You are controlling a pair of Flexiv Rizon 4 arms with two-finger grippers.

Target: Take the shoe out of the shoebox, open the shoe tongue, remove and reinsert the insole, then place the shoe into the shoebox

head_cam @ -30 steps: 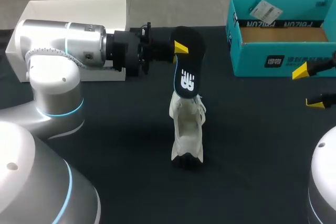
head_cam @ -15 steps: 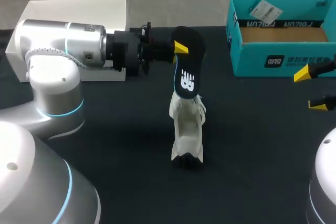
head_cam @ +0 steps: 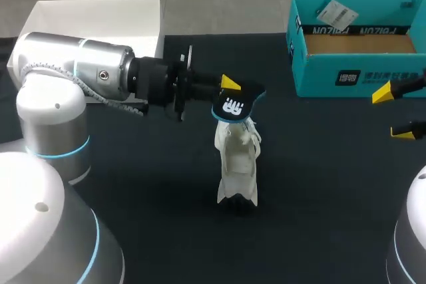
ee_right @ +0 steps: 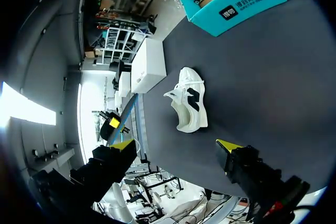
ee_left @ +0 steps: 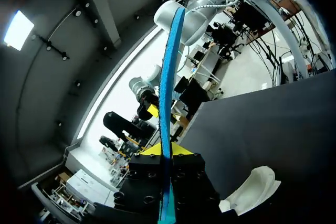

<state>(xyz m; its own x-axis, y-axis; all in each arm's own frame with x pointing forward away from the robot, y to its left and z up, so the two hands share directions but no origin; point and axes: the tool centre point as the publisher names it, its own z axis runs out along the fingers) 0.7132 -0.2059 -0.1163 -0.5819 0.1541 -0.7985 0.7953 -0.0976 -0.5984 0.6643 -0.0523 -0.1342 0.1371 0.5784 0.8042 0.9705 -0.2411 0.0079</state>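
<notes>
Head view, white box [head_cam: 93,18] left; teal shoebox [head_cam: 319,74] right

White shoe [head_cam: 237,161] — black insole [head_cam: 234,104], blue-edged, white mark; teal shoebox [head_cam: 319,74], brown inside; black table [head_cam: 319,184].

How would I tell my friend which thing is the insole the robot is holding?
Find the dark table, then the white shoe in its middle. Just over the shoe's far end, the left gripper pinches the insole. It is the only thin, flat piece here: black with a white mark and a blue edge.
</notes>
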